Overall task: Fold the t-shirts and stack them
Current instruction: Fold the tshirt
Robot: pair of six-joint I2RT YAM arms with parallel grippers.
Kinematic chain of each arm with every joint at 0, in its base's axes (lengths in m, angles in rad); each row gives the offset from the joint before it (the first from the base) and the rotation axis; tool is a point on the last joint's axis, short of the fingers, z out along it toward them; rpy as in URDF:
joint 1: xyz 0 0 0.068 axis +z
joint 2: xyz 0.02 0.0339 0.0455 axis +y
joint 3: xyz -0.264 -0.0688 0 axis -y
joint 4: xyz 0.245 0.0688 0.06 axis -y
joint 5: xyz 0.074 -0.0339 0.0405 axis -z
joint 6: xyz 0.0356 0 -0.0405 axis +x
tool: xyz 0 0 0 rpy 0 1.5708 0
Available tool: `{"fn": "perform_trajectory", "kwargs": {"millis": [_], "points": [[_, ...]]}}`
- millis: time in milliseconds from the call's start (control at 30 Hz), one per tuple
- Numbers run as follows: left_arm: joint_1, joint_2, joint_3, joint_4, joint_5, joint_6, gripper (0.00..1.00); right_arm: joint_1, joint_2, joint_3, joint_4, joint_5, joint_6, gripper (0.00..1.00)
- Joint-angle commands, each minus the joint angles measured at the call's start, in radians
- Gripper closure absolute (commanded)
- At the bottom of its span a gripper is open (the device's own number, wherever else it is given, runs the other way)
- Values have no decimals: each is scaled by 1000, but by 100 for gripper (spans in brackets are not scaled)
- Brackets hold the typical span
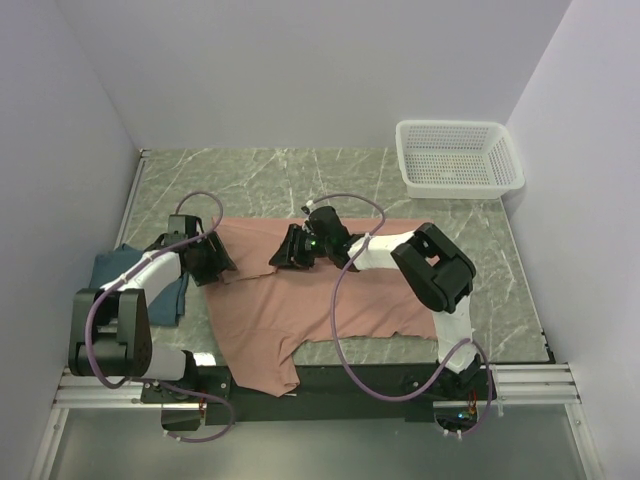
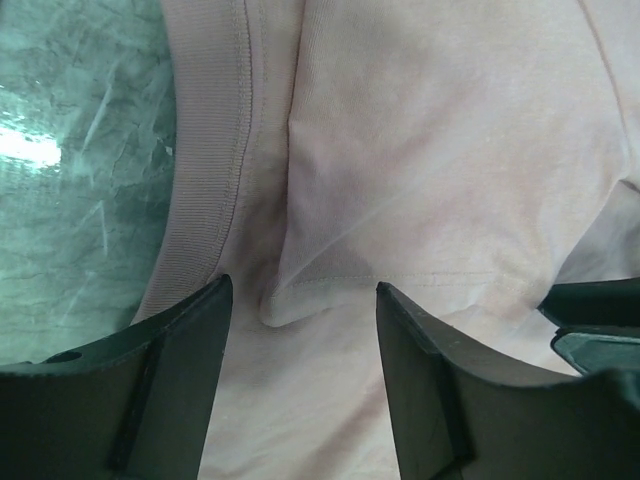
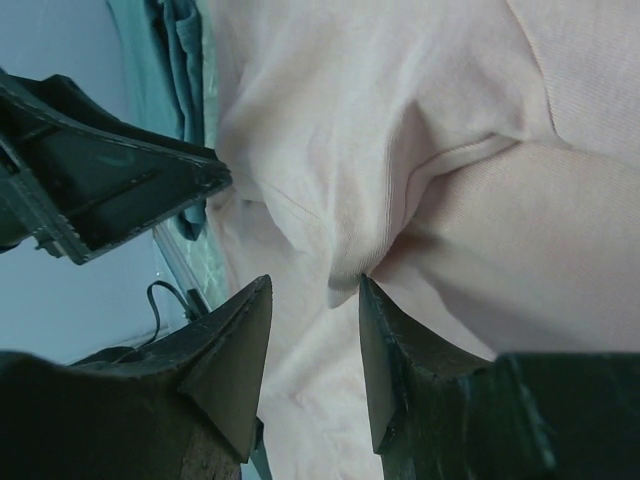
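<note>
The salmon-pink t-shirt (image 1: 300,310) lies spread across the middle of the table, its lower part hanging over the near edge. My left gripper (image 1: 215,262) is down on the shirt's left edge beside the ribbed collar (image 2: 205,180). It is open, with a raised fold of pink cloth (image 2: 285,300) between its fingertips. My right gripper (image 1: 285,250) is low over the shirt's upper middle, also open. A small peak of pink cloth (image 3: 345,285) touches its right fingertip. The dark teal-blue t-shirt (image 1: 115,268) lies folded at the far left under my left arm.
A white mesh basket (image 1: 458,157) stands at the back right of the marble-patterned table (image 1: 250,175). The two grippers are close together, and each shows in the other's wrist view. Walls close in the left, back and right sides.
</note>
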Motion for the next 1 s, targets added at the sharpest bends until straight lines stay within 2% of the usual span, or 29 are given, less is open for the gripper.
{"fn": "perform_trajectory", "kwargs": {"millis": [0, 267, 467, 567, 767, 967], "points": [[4, 12, 9, 26, 31, 13, 36, 6, 25, 13, 69, -4, 15, 53], [4, 27, 10, 28, 54, 17, 41, 6, 39, 7, 84, -18, 21, 55], [4, 12, 0, 26, 71, 14, 53, 7, 34, -1, 95, -21, 21, 56], [3, 1, -2, 23, 66, 13, 55, 9, 29, -10, 81, -7, 15, 56], [4, 17, 0, 8, 23, 16, 51, 7, 22, -31, 63, 34, 21, 55], [3, 26, 0, 5, 26, 19, 53, 7, 25, -31, 69, 33, 17, 55]]}}
